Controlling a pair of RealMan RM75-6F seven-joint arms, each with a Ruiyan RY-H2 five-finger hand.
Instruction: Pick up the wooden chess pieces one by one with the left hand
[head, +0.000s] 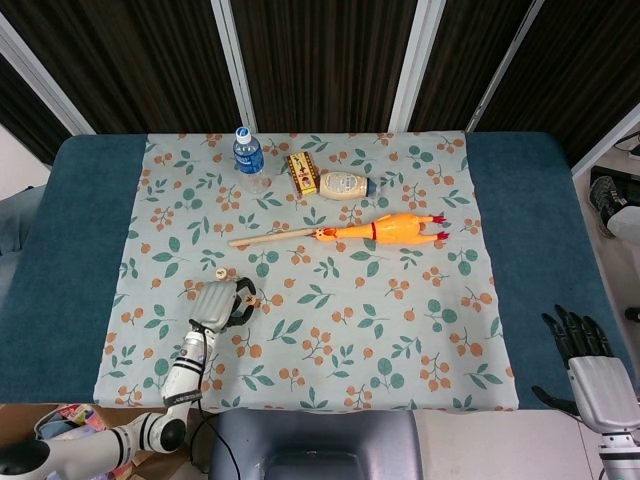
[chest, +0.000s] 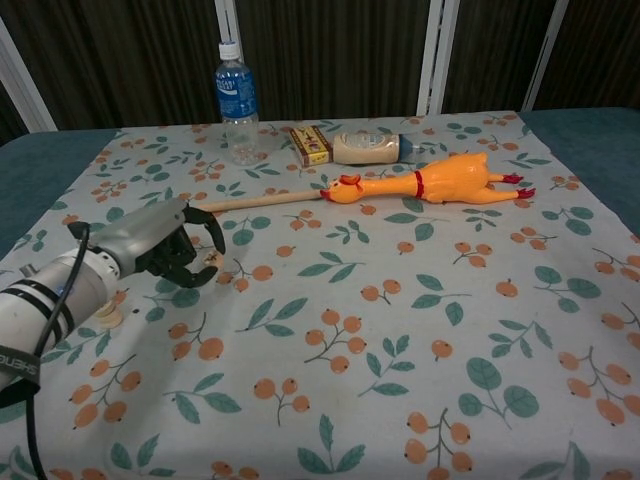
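Note:
My left hand (head: 222, 303) hangs low over the near left of the flowered cloth (head: 400, 340), fingers curled. A small wooden chess piece (chest: 211, 259) sits pinched between its fingertips, just above the cloth. The same left hand (chest: 158, 246) shows in the chest view at the left. A second wooden chess piece (head: 221, 273) stands on the cloth just beyond the hand. A pale round piece (chest: 107, 318) lies on the cloth beside the forearm. My right hand (head: 590, 360) hangs off the table's near right corner, fingers spread, holding nothing.
At the back stand a water bottle (head: 247, 153), a small brown box (head: 302, 172) and a lying cream bottle (head: 343, 185). A wooden stick (head: 270, 238) and a yellow rubber chicken (head: 385, 230) lie across the middle. Blue table cover (head: 70, 260) flanks the cloth.

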